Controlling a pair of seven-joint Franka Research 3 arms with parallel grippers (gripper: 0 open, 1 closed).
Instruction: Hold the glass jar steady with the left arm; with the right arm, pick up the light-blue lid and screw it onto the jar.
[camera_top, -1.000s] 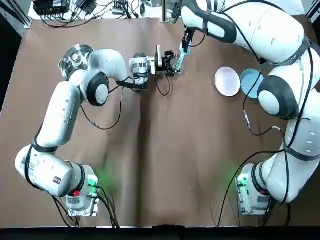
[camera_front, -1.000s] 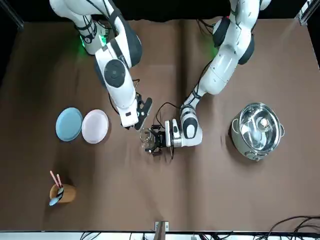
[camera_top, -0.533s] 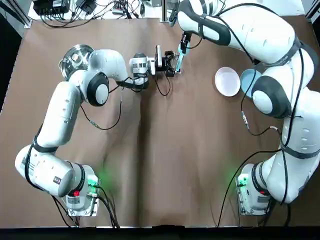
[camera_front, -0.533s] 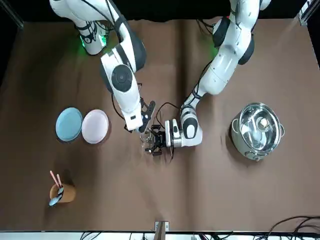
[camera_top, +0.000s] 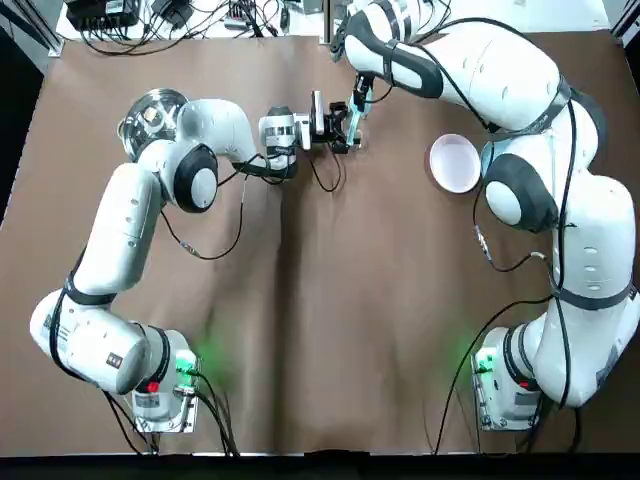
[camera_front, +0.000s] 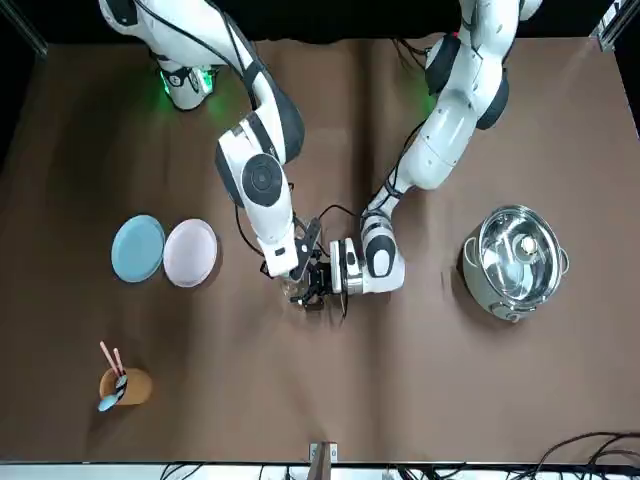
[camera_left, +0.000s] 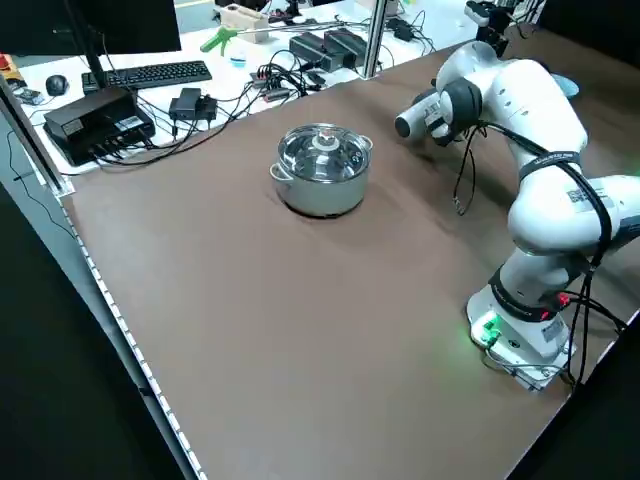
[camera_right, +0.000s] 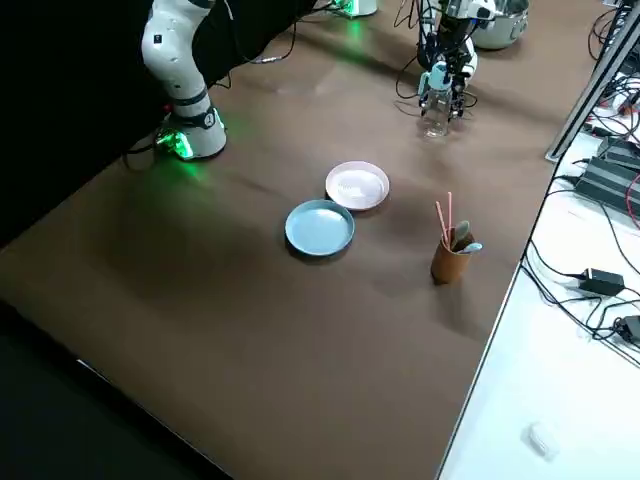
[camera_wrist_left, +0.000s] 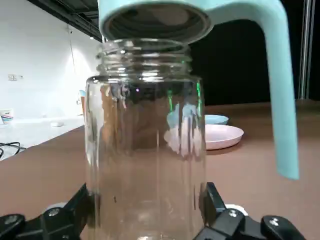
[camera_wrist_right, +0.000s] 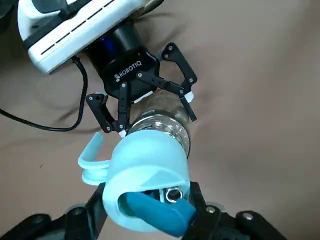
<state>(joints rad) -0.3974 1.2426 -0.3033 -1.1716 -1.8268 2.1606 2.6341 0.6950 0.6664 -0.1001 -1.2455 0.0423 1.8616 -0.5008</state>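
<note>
The clear glass jar (camera_wrist_left: 145, 140) stands upright on the brown table, and my left gripper (camera_wrist_left: 145, 227) is shut on its lower part. In the top view this gripper (camera_top: 340, 125) lies level at the far middle of the table. The light-blue lid (camera_wrist_left: 155, 17), with a loop handle (camera_wrist_left: 280, 90), hangs just over the jar's threaded mouth, a little tilted. My right gripper (camera_wrist_right: 145, 215) is shut on the lid (camera_wrist_right: 147, 175), directly above the jar (camera_wrist_right: 165, 125). In the front view the right gripper (camera_front: 305, 255) covers most of the jar (camera_front: 297, 287).
A steel pot (camera_front: 515, 262) with its own lid stands on the robot's left side. A blue plate (camera_front: 138, 248) and a pale plate (camera_front: 190, 252) lie on the right side. A brown cup (camera_front: 122, 385) with utensils stands near the far edge. Cables trail beside the left wrist.
The right arm has carried the lid sideways and down from beside the jar to just over its mouth. The left gripper and the jar have stayed put.
</note>
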